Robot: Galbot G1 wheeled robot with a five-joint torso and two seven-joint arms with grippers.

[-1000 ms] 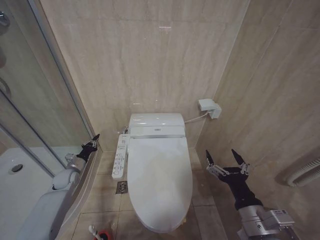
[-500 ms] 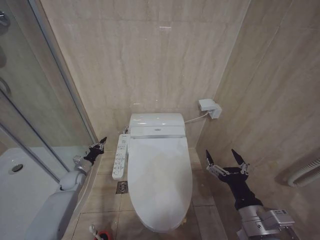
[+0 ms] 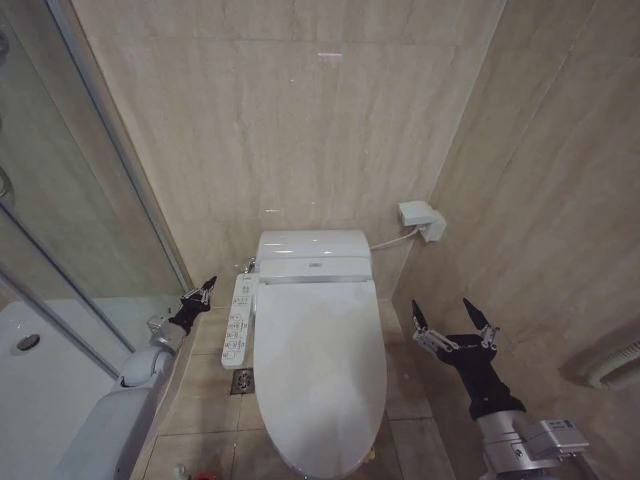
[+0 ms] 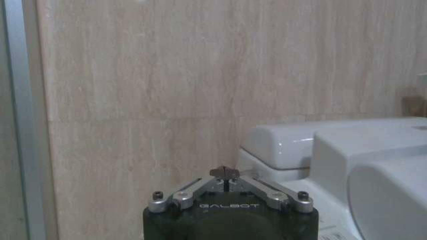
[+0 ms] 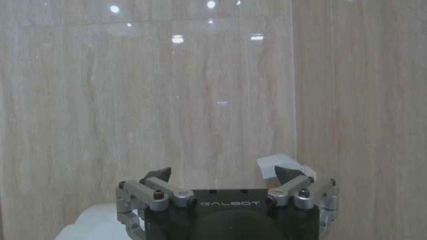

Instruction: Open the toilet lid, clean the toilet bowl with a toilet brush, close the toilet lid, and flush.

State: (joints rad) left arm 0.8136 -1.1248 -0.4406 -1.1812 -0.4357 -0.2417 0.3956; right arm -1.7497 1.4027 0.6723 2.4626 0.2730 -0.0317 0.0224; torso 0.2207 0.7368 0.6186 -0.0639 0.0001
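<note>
Beside the down toilet lid [image 3: 322,370], left gripper [image 3: 205,288] pinched, right gripper [image 3: 452,322] spread.

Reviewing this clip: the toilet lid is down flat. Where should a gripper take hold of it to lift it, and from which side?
Probably the front rim of the toilet lid, nearest the robot and farthest from the hinge at the tank end, so it swings up easily. The left gripper, shut, sits beside the control panel; the right gripper, open, hangs clear on the lid's other side, so coming from there looks less obstructed.

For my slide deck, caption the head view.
Toilet lid closed; left gripper shut beside it, right gripper open on the other side.
</note>
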